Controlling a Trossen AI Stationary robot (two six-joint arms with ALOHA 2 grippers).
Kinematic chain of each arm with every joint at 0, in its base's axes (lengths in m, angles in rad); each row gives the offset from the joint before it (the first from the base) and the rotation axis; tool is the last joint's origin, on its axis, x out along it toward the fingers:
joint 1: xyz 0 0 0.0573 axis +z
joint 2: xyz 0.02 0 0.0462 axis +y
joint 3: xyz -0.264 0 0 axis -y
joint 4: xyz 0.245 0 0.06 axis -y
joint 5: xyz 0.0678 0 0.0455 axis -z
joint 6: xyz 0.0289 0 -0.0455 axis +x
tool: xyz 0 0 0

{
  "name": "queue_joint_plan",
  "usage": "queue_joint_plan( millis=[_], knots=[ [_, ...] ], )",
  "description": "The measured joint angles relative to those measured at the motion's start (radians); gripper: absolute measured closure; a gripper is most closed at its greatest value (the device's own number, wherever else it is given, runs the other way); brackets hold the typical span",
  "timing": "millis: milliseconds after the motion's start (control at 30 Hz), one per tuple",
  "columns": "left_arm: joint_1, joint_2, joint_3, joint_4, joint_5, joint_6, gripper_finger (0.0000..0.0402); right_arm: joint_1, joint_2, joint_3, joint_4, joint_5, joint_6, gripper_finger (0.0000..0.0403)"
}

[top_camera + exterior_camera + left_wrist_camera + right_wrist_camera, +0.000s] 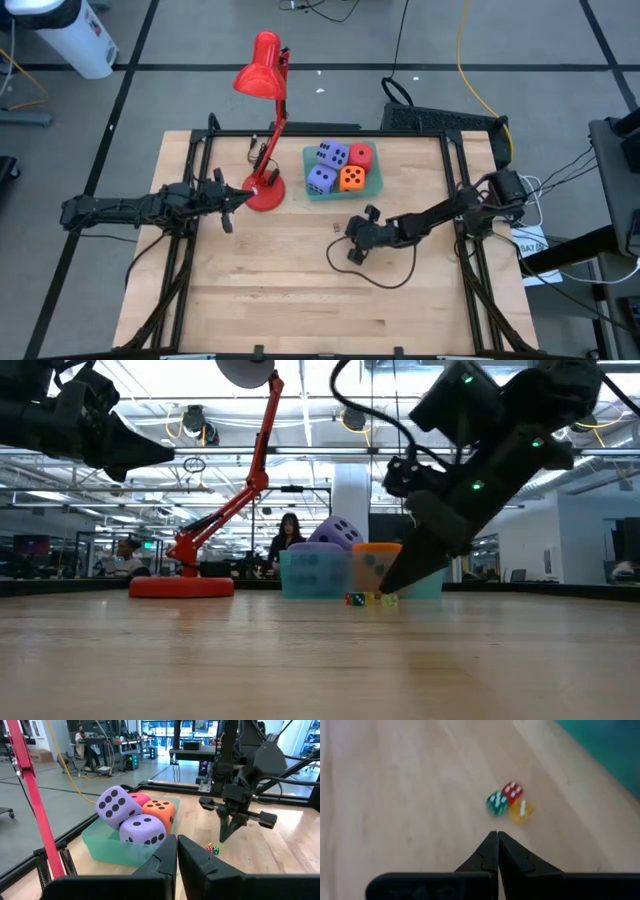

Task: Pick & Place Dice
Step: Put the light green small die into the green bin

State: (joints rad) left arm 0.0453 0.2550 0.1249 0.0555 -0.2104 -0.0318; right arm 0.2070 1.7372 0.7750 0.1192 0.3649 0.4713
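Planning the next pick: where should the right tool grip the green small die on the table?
Grip the green die by its two free faces, coming straight down from above. The red die and yellow die press against one side, so put the right tool fingers across the other faces.

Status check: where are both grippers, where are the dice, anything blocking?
Right gripper shut, empty, just short of three small dice on the table. Left gripper shut, waiting by the red lamp. Four big dice in the green tray. Nothing blocking.

No readable text or labels except a partly readable white label near the right arm's base (otherwise only dice pips).
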Motion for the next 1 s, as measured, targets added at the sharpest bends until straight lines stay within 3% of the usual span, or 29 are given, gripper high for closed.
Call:
queue_joint_plan(
  millis=[267,667,833,1000],
  knots=[
    [0.000,0.000,0.000,0.000,0.000,0.000,0.0376,0.042,-0.072,-0.005,-0.038,-0.039,-0.005,0.0403],
    [0.000,0.000,0.000,0.001,0.000,-0.004,0.0376,0.045,-0.077,-0.005,-0.028,-0.031,-0.012,0.0398],
    [0.000,0.000,0.000,0.001,0.000,-0.004,0.0376,0.045,-0.078,-0.003,-0.021,-0.029,-0.023,0.0362],
    [0.000,0.000,0.000,0.001,0.000,-0.004,0.0376,0.050,-0.099,-0.002,-0.019,-0.025,-0.112,0.0298]
  ],
)
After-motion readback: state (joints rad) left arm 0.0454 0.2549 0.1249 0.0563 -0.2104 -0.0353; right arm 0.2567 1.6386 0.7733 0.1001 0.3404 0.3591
